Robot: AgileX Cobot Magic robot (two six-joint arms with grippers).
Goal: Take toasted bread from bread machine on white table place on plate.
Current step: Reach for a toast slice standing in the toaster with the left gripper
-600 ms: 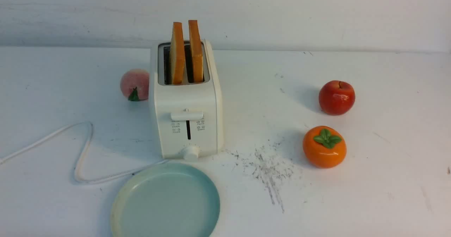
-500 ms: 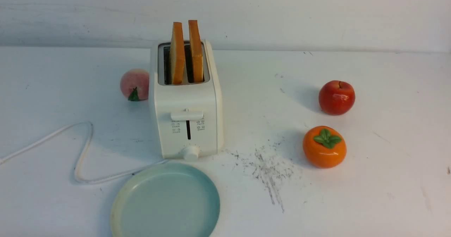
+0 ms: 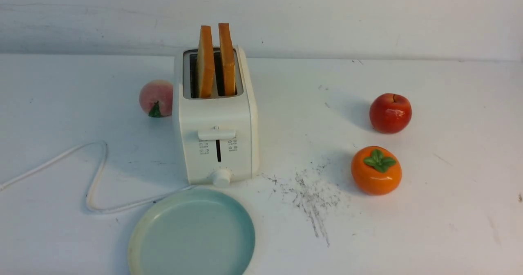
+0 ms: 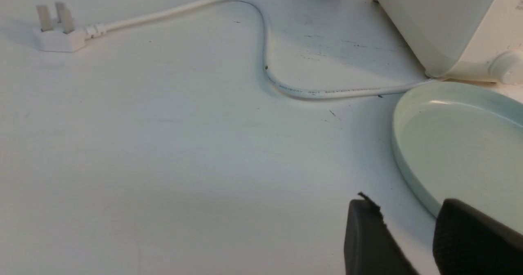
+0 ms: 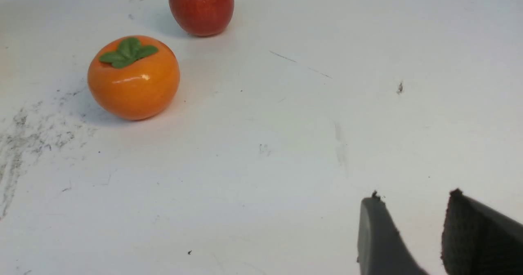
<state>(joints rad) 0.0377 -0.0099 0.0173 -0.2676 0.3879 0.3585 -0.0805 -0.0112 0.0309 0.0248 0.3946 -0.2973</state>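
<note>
Upright on edge in the twin slots of the bread machine (image 3: 216,144), upper halves proud of the top: both slices of toasted bread (image 3: 205,62). Not yet touched. Placed toward 11 o'clock from the middle of the bench (image 3: 429,226), with the plate (image 3: 192,238) bare at 6 o'clock of the machine, just beside its front face.

Long axis of slots and slices running 12 to 6, broad faces turned to 9 and 3. Judging from that, a pinch from overhead closing along the 9–3 line, then a straight lift clear of the slots before any swing back toward 6.

No sign of either arm in the front view. In the left wrist view, close ahead of the left gripper (image 4: 406,209): plate rim, white cord (image 4: 265,62) and a lower corner of the machine. Jaws parted by a small gap, holding nothing. In the right wrist view, ahead of the right gripper (image 5: 414,197): only the persimmon (image 5: 133,77) and the apple (image 5: 201,5), both out at 3 o'clock of the machine and well apart from it. Jaws likewise parted, empty.

Nearer on that evidence: the left. Bread probably at about 1 o'clock from it and well above — for the right, off toward 10 or 11, past the fruit.
</note>
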